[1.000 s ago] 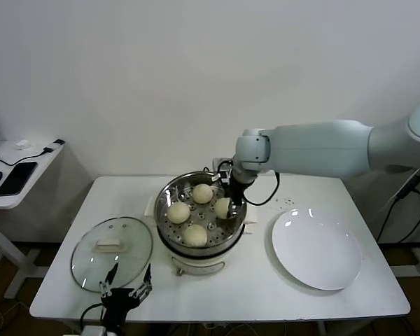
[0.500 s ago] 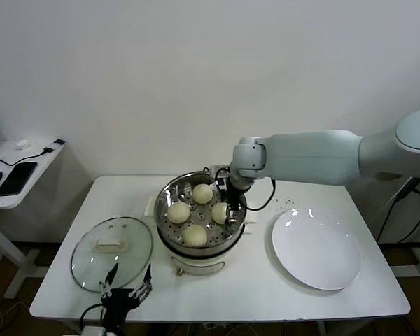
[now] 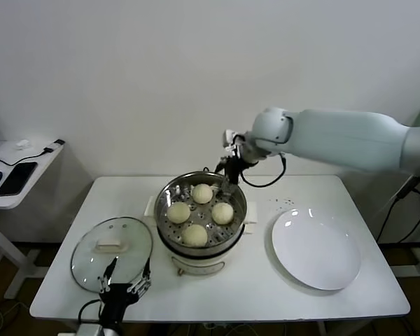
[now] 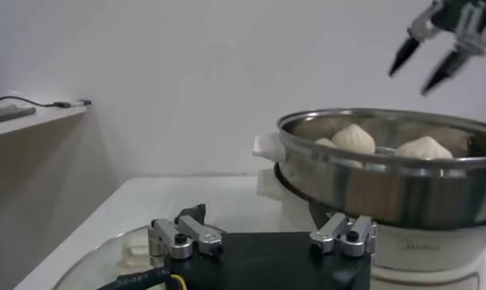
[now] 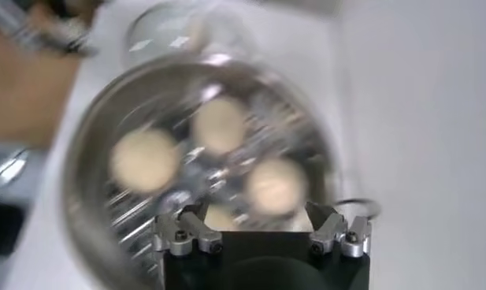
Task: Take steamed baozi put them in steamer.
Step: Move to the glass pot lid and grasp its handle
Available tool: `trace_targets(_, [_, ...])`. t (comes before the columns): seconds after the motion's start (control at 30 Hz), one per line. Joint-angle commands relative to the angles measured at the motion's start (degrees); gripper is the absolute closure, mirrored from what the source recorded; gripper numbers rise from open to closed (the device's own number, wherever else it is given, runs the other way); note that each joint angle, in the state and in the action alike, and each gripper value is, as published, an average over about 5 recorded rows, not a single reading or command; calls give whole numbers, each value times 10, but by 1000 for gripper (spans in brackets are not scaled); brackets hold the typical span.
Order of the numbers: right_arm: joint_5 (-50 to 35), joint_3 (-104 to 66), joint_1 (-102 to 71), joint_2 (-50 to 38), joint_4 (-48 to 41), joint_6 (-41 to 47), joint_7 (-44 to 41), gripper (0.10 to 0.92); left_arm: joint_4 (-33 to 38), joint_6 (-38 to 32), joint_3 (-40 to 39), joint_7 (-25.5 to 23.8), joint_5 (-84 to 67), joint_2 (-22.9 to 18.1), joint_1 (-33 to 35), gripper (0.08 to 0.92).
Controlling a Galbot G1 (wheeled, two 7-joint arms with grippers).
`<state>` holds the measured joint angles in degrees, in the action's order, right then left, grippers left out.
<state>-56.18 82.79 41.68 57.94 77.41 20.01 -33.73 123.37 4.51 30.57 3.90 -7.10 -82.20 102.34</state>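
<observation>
I am holding my right gripper open and empty above the steamer; lifting straight up avoids nudging the four baozi.

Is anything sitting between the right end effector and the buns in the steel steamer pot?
Nothing visible: the right end effector hangs open above the steel steamer pot, whose four cream-white buns lie uncovered.

Four steamed baozi are sitting inside one steamer. One glass lid and one white plate are lying on one white worktop. Two pincers are showing: the right pincer and the left pincer. One black phone is lying on one side shelf.
</observation>
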Motion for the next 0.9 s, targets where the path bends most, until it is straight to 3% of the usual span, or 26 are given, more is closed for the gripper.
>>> trace_targets(0.03, [58, -307, -188, -200, 43, -46, 256, 203, 0, -6, 11, 7, -38, 15, -14, 177])
trace_targets(0.2, [134, -578, -468, -282, 103, -60, 318, 203, -5, -13, 18, 5, -40, 21, -27, 177])
trace_targets(0.33, [201, -837, -745, -291, 132, -100, 321, 203, -12, -27, 20, -8, -37, 27, -34, 177])
trace_targets(0.57, [230, -1154, -1097, -186, 146, -208, 280, 203, -21, -27, 28, -15, -25, 33, -38, 177])
trace_targets(0.9, [251, -1224, -1254, -13, 136, -318, 260, 203, -52, -63, 36, -2, 37, 41, -51, 177])
